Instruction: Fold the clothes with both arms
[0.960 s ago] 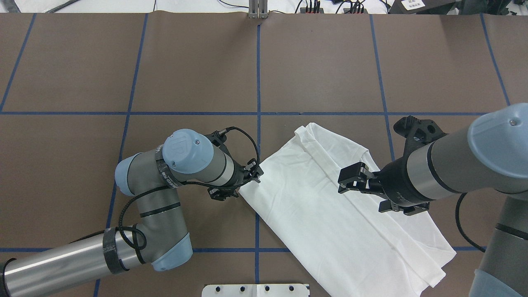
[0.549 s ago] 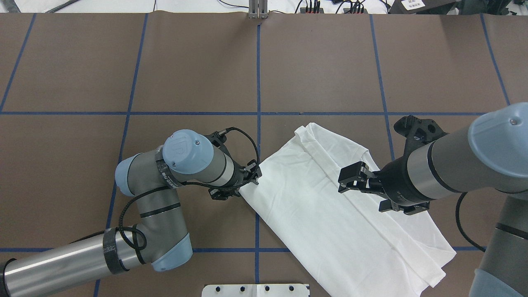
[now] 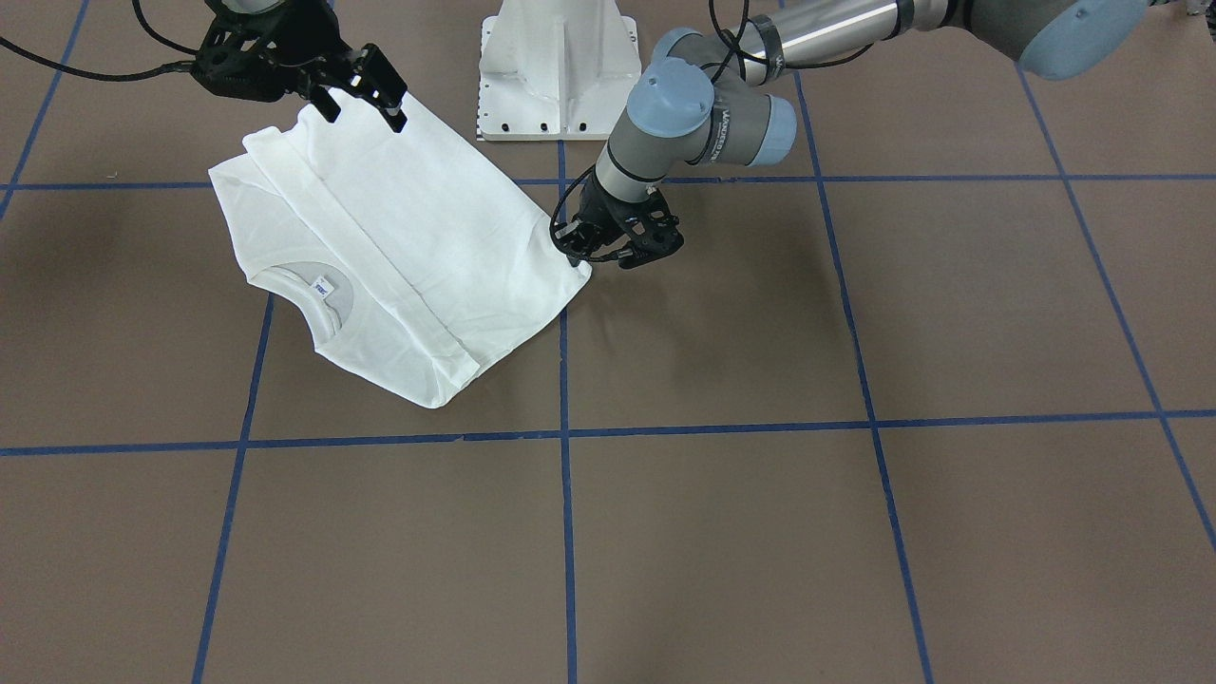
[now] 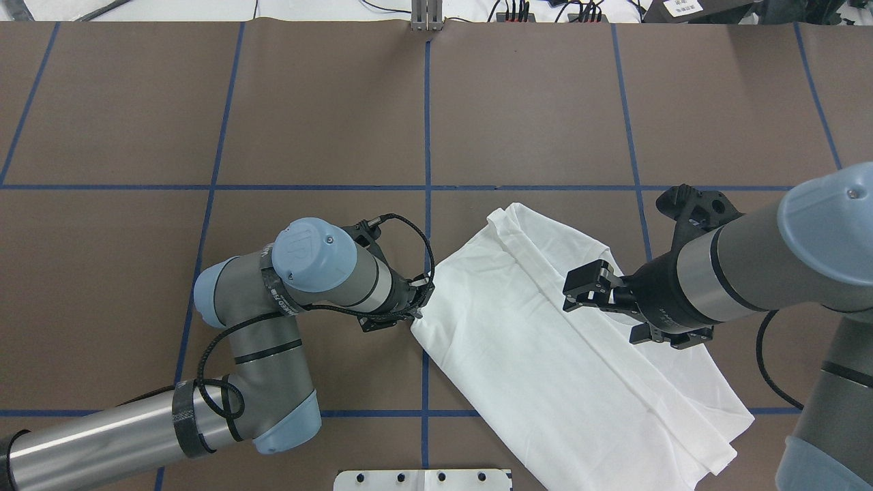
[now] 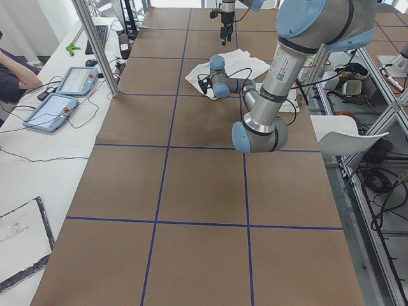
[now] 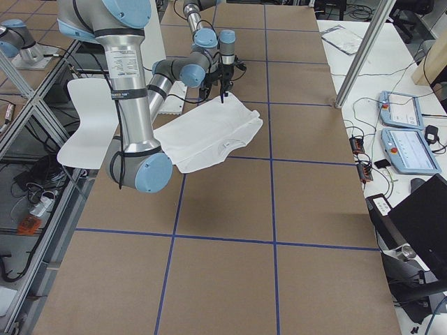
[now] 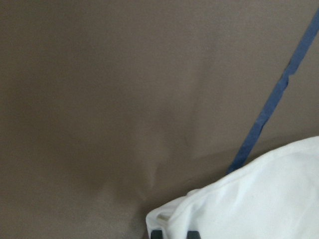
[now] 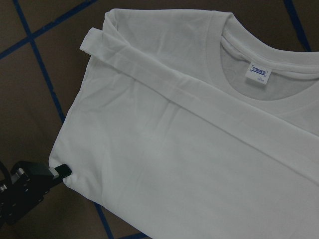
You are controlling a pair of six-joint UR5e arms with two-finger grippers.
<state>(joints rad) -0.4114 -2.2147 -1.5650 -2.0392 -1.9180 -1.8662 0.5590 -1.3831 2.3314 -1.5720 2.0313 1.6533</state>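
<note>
The white T-shirt [image 4: 545, 354] lies on the brown table, folded in half with its hem up near the collar, collar end away from the robot. Its ribbed collar and blue-printed neck label [image 3: 324, 284] face up and also show in the right wrist view [image 8: 259, 73]. My left gripper [image 4: 417, 305] is low at the shirt's left corner and is shut on the fabric edge [image 7: 169, 221]. It also shows in the front view [image 3: 581, 255]. My right gripper [image 4: 573, 292] hangs open above the shirt's right half, not touching it, and also shows in the front view [image 3: 361, 100]. Printed text shows on the neck label.
The white pedestal base [image 3: 559, 66] stands at the robot's edge of the table. Blue tape lines [image 4: 427, 123] divide the brown mat. A side table with tablets [image 5: 64, 95] and a seated person [image 5: 13, 70] lie beyond the far edge.
My left gripper has moved a little right and toward the robot, closing on the shirt's left corner. My right gripper has shifted slightly right.
</note>
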